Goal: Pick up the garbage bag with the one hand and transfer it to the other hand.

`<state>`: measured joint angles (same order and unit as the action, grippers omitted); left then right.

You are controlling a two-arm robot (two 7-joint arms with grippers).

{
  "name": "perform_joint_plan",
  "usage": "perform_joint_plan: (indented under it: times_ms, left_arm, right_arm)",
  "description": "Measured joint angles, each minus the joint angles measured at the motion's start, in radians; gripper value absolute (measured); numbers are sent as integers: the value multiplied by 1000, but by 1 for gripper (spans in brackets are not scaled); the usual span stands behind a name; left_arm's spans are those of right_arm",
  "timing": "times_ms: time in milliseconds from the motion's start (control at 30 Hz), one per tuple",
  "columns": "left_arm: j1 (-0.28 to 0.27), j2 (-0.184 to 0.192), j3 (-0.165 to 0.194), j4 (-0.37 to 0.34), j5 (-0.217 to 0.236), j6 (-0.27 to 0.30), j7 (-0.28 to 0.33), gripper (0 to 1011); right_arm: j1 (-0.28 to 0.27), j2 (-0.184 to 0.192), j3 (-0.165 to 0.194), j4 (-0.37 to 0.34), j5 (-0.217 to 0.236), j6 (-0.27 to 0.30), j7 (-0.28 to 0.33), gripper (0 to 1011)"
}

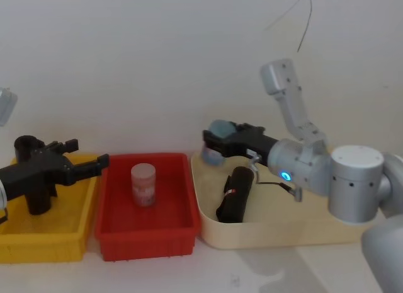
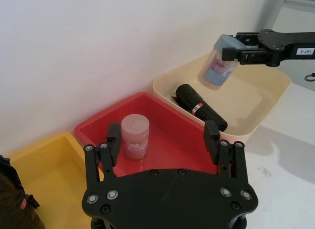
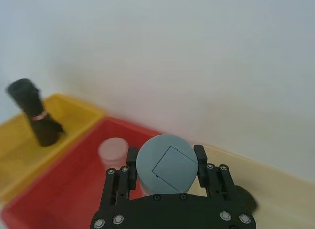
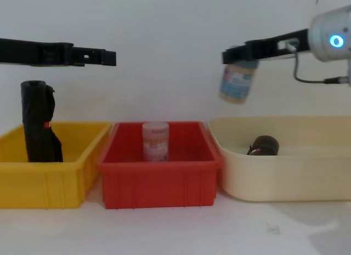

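Observation:
The garbage bag (image 1: 235, 193) (image 2: 202, 108) is a neat black roll with a red-and-white label. It lies on its side in the beige tray (image 1: 277, 233), and its end shows in the chest view (image 4: 264, 145). My right gripper (image 1: 211, 142) (image 4: 227, 56), on the arm with the blue light ring, hangs above the tray's left end. It is shut on a blue-lidded jar (image 4: 237, 82) (image 3: 166, 162), well above the bag. My left gripper (image 1: 101, 160) (image 2: 162, 135) is open and holds nothing. It hovers over the border between the yellow and red bins, far from the bag.
A looser black roll (image 4: 38, 123) (image 3: 37, 118) stands upright in the yellow bin (image 1: 44, 249) under the left arm. A pink-labelled jar (image 1: 143, 184) (image 2: 135, 135) stands in the red bin (image 1: 148, 236). A white wall runs close behind the three containers.

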<state>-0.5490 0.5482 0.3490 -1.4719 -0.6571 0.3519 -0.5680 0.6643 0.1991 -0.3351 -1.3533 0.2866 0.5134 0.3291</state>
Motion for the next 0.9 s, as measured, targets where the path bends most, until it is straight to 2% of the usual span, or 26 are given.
perform_joint_plan:
  times_ms: [200,367,400,567,900]
  left_arm:
    - [0,0,0,0,0,0,0,1001]
    - [0,0,0,0,0,0,0,1001]
    - [0,0,0,0,0,0,0,1002]
    - [0,0,0,0,0,0,0,1001]
    - [0,0,0,0,0,0,0,1001]
  right_arm:
    - [-39,20,31,-23,-15,-28,-47,685]
    - [-90,34,64,-45,-37,-75,-106,847]
    - [-95,35,67,-48,-40,-82,-114,847]
    - [-137,41,82,-71,-54,-114,-143,996]
    - [-231,63,83,-137,-71,-173,-146,1000]
